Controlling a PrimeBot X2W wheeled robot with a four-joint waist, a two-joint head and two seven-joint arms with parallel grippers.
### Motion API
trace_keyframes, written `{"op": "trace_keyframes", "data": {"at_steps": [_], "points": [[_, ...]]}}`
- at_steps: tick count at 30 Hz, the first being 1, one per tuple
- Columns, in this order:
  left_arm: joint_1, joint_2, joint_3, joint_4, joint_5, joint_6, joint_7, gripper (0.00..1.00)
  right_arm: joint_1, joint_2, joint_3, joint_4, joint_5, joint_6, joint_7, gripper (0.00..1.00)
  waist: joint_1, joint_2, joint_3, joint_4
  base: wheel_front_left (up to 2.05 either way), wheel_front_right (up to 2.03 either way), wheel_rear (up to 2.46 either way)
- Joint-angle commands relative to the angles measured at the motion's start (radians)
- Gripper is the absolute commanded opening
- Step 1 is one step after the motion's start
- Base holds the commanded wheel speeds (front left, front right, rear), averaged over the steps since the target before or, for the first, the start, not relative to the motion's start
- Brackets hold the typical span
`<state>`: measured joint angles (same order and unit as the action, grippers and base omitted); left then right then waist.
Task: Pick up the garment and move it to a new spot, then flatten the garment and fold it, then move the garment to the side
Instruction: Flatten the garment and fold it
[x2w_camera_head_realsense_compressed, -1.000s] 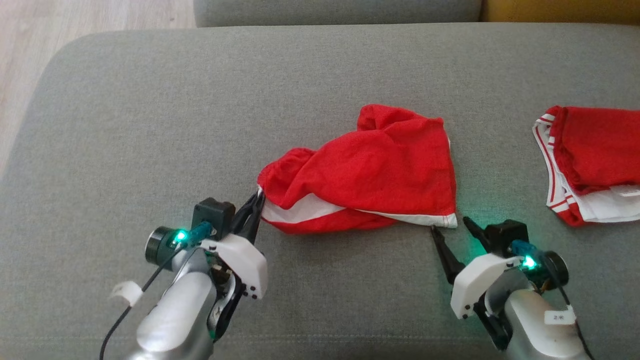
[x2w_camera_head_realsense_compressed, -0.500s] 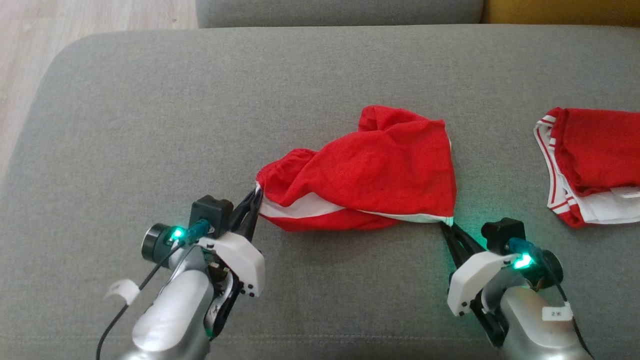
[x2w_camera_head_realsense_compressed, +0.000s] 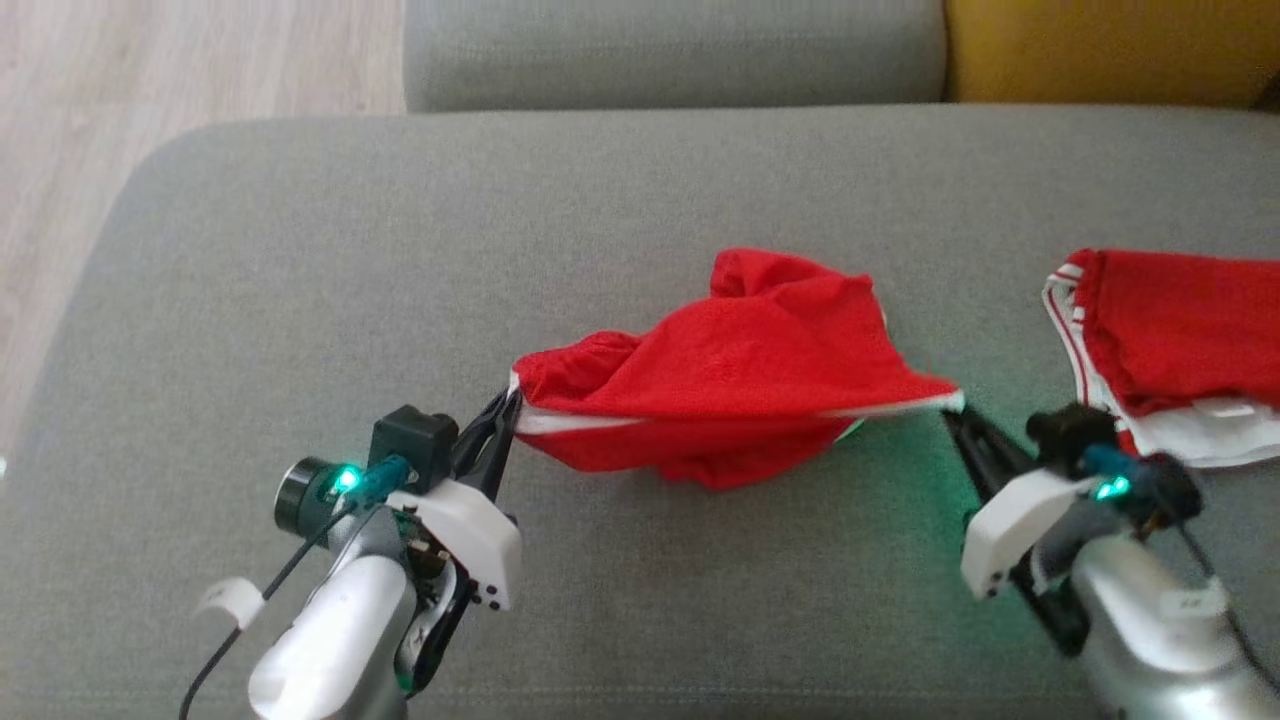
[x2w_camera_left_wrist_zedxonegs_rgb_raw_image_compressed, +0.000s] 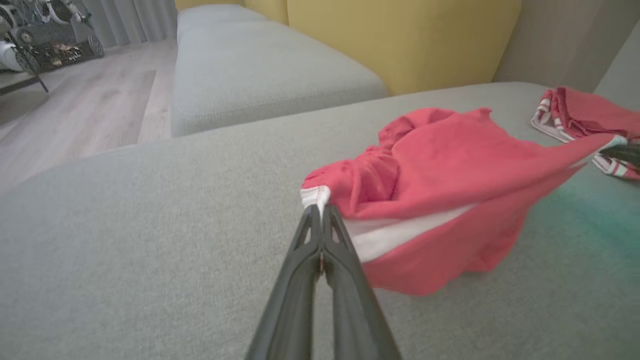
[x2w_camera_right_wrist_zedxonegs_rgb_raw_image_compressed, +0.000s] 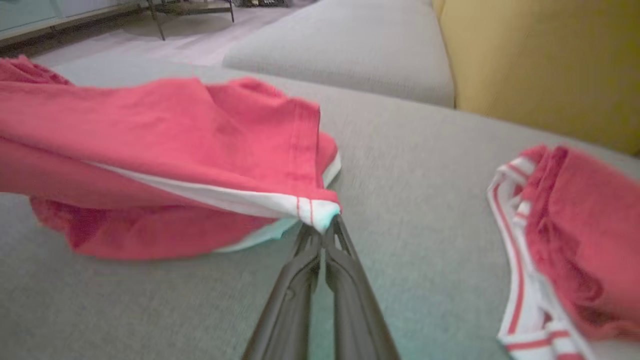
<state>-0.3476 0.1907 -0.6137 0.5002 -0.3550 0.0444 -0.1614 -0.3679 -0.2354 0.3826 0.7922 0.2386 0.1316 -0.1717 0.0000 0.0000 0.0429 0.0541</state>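
Right claw (x2w_camera_head_realsense_compressed: 952, 412), just closed, is pinching the crumpled red white-trimmed garment (x2w_camera_head_realsense_compressed: 740, 365) opposite the gripping left claw (x2w_camera_head_realsense_compressed: 512, 402); lift is starting.

The cushion (x2w_camera_head_realsense_compressed: 300, 250) is bare from its left edge to the garment (x2w_camera_head_realsense_compressed: 740, 370) at its middle, and along its far edge. At the right edge a second red garment (x2w_camera_head_realsense_compressed: 1180, 330) crowds the right hand (x2w_camera_head_realsense_compressed: 952, 410).

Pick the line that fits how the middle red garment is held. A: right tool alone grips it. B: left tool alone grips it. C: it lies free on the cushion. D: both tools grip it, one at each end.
D: the left tool and the right tool are each shut on a white-trimmed corner, with the garment stretched between them.
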Motion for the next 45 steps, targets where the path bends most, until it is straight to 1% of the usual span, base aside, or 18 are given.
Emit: {"op": "trace_keyframes", "data": {"at_steps": [1,6,12,13,16,20,22,23,26,28,29,30,33,35,37,39,42,45], "points": [[-0.03,0.033,0.034,-0.049,-0.01,0.007,-0.007,0.0,-0.049,-0.037,0.019,-0.061,0.012,-0.001,0.007,0.0,0.0,0.0,-0.028,-0.003,0.0,0.0,0.0],[-0.029,0.057,0.036,-0.133,-0.008,0.014,0.005,0.0,-0.074,-0.125,0.021,-0.219,0.02,-0.001,0.059,0.0,0.0,0.0,-0.077,-0.007,0.0,0.0,0.0],[-0.046,0.087,0.064,-0.299,-0.004,0.047,0.014,0.0,-0.086,-0.202,-0.015,-0.436,-0.006,-0.001,0.154,0.0,0.0,0.0,-0.127,-0.007,0.0,0.0,0.0],[-0.05,0.097,0.073,-0.362,0.001,0.061,0.021,0.0,-0.078,-0.223,-0.03,-0.508,-0.016,-0.001,0.202,0.0,0.0,0.0,-0.146,-0.006,0.0,0.0,0.0],[-0.05,0.117,0.085,-0.456,0.01,0.084,0.042,0.0,-0.054,-0.258,-0.05,-0.619,-0.015,-0.001,0.297,0.0,0.0,0.0,-0.174,-0.007,0.0,0.0,0.0],[-0.036,0.154,0.104,-0.586,0.025,0.122,0.093,0.0,-0.011,-0.298,-0.11,-0.786,-0.004,-0.001,0.426,0.0,0.0,0.0,-0.2,-0.014,0.0,0.0,0.0],[-0.028,0.176,0.116,-0.653,0.031,0.14,0.125,0.0,0.015,-0.309,-0.142,-0.874,0.006,-0.001,0.489,0.0,0.0,0.0,-0.207,-0.018,0.0,0.0,0.0],[-0.028,0.176,0.116,-0.653,0.031,0.14,0.125,0.0,0.015,-0.309,-0.142,-0.874,0.006,-0.001,0.489,0.0,0.0,0.0,-0.207,-0.018,0.0,0.0,0.0],[-0.022,0.206,0.133,-0.745,0.038,0.159,0.173,0.0,0.052,-0.316,-0.184,-0.999,0.026,-0.001,0.58,0.0,0.0,0.0,-0.206,-0.024,0.0,0.0,0.0],[-0.025,0.22,0.138,-0.794,0.039,0.166,0.208,0.0,0.068,-0.313,-0.206,-1.066,0.047,-0.001,0.631,0.0,0.0,0.0,-0.201,-0.028,0.0,0.0,0.0],[-0.025,0.22,0.138,-0.794,0.039,0.166,0.208,0.0,0.068,-0.313,-0.206,-1.066,0.047,-0.001,0.631,0.0,0.0,0.0,-0.201,-0.028,0.0,0.0,0.0],[-0.035,0.23,0.141,-0.826,0.036,0.166,0.241,0.0,0.068,-0.315,-0.219,-1.114,0.062,-0.001,0.668,0.0,0.0,0.0,-0.192,-0.032,0.0,0.0,0.0],[-0.072,0.248,0.14,-0.826,0.03,0.143,0.278,0.0,0.042,-0.326,-0.215,-1.144,0.081,-0.001,0.702,0.0,0.0,0.0,-0.168,-0.035,0.0,0.0,0.0],[-0.11,0.25,0.14,-0.789,0.008,0.117,0.3,0.0,0.002,-0.334,-0.195,-1.137,0.103,-0.001,0.716,0.0,0.0,0.0,-0.145,-0.038,0.0,0.0,0.0],[-0.166,0.243,0.143,-0.726,-0.022,0.083,0.314,0.0,-0.063,-0.333,-0.163,-1.104,0.141,-0.001,0.719,0.0,0.0,0.0,-0.115,-0.044,0.0,0.0,0.0],[-0.239,0.235,0.143,-0.64,-0.043,0.043,0.322,0.0,-0.151,-0.337,-0.114,-1.047,0.17,-0.001,0.718,0.0,0.0,0.0,-0.077,-0.052,0.0,0.0,0.0],[-0.376,0.22,0.143,-0.486,-0.055,-0.015,0.327,0.0,-0.324,-0.336,-0.024,-0.931,0.193,-0.001,0.691,0.0,0.0,0.0,0.002,-0.067,0.0,0.0,0.0],[-0.541,0.202,0.15,-0.33,-0.042,-0.056,0.305,0.0,-0.529,-0.319,0.053,-0.79,0.189,-0.001,0.623,0.0,0.0,0.0,0.092,-0.08,0.0,0.0,0.0]]}}
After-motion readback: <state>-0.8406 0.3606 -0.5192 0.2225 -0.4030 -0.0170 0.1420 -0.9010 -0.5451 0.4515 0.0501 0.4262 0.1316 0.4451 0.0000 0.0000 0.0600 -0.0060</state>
